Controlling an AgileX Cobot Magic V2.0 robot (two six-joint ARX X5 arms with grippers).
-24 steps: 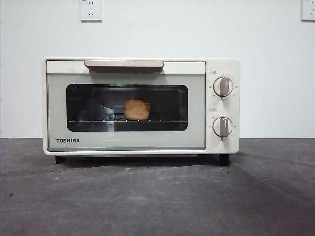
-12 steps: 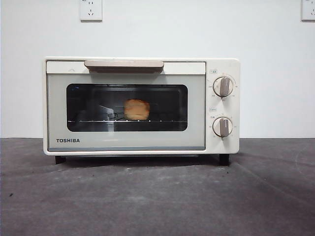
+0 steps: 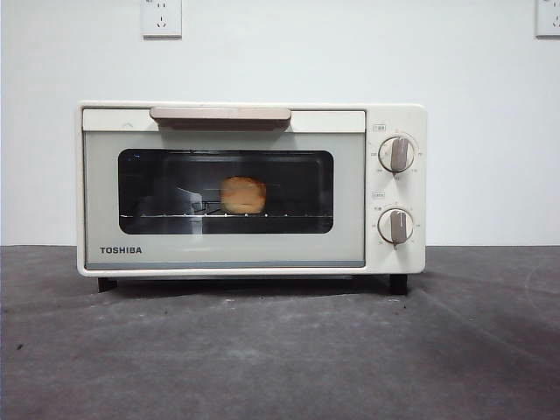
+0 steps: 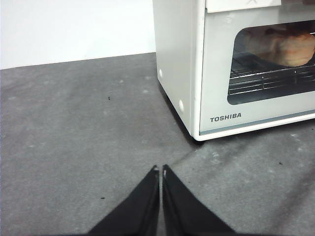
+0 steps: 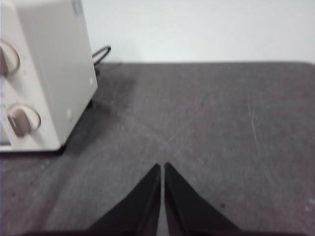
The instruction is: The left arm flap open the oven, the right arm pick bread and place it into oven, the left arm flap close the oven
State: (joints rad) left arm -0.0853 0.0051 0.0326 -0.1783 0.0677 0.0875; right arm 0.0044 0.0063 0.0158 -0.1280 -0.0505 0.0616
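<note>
Bread point(image 3: 242, 194), golden and lumpy, sits inside closed oven point(image 3: 251, 188); left end effector point(image 4: 160, 170) and right end effector point(image 5: 162, 166) each shut on nothing.

One oven point(image 3: 252, 188), door shut. One bread point(image 3: 242, 194) inside on one wire rack point(image 3: 175, 215). Two knobs: upper point(image 3: 398, 154), lower point(image 3: 396, 226). One bar handle point(image 3: 220, 115). Two wall sockets: point(image 3: 162, 17), point(image 3: 548, 17). Two grippers: left point(image 4: 161, 170), right point(image 5: 162, 167).

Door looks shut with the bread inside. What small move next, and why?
Probably none beyond lowering the right arm and keeping the left parked. The oven door sits flush, the bread rests on the rack, and the left gripper and right gripper are shut, clear of it.
</note>
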